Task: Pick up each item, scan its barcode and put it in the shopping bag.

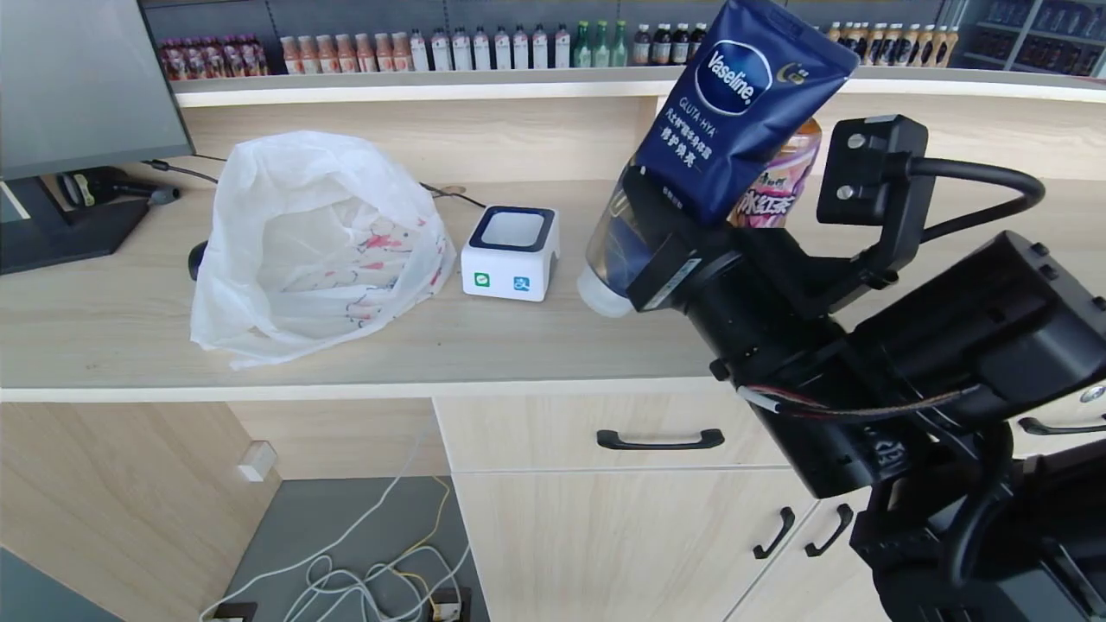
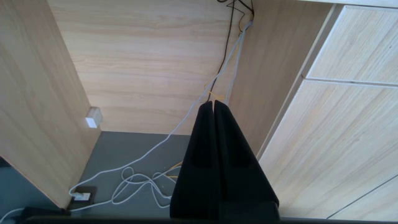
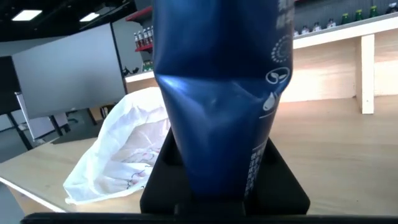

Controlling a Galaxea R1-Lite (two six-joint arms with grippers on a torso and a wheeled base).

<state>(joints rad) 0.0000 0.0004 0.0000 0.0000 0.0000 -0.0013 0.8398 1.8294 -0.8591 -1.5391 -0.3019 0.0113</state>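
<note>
My right gripper [image 1: 683, 246] is shut on the lower end of a dark blue pouch [image 1: 743, 104], holding it up above the counter, to the right of the scanner [image 1: 510, 252]. In the right wrist view the blue pouch [image 3: 217, 93] stands between the fingers of that gripper [image 3: 217, 171]. The white shopping bag [image 1: 315, 242] lies open on the counter left of the scanner, and appears as the bag [image 3: 121, 152] beyond the pouch. My left gripper [image 2: 213, 109] hangs below counter level, shut with nothing in it.
A clear bottle [image 1: 609, 259] lies on the counter behind my right gripper, with a pink-labelled bottle [image 1: 778, 194] beside it. A monitor [image 1: 78, 78] stands at the far left. Drawers and cupboard doors [image 1: 661, 441] front the counter. Cables [image 2: 137, 180] lie on the floor below.
</note>
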